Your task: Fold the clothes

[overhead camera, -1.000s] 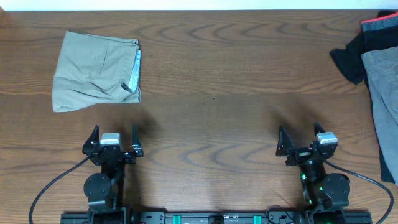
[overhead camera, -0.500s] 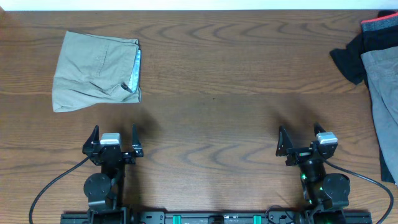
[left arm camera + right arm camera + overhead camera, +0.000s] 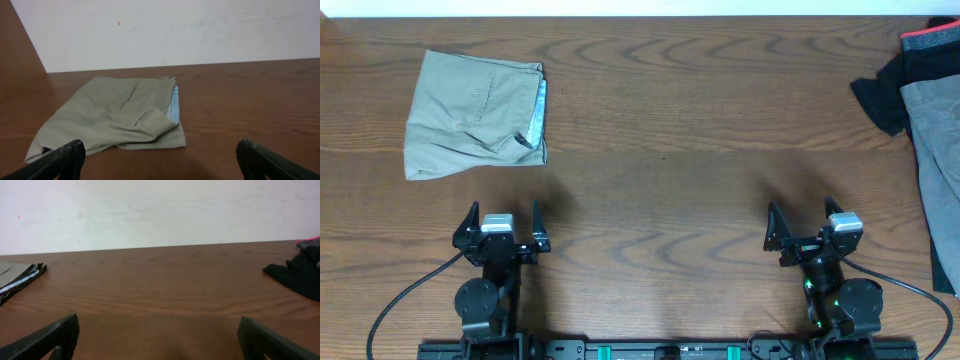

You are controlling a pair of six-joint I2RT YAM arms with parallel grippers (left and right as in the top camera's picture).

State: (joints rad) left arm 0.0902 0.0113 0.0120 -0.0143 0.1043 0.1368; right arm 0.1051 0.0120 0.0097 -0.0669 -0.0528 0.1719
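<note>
Folded tan khaki shorts lie at the back left of the table; they also show in the left wrist view and at the left edge of the right wrist view. A mid-grey garment lies over a black garment with red trim at the right edge; the black one shows in the right wrist view. My left gripper is open and empty near the front, in front of the khaki shorts. My right gripper is open and empty at the front right.
The brown wooden table runs to a white wall at the back. Black cables trail from the grippers at the front edge.
</note>
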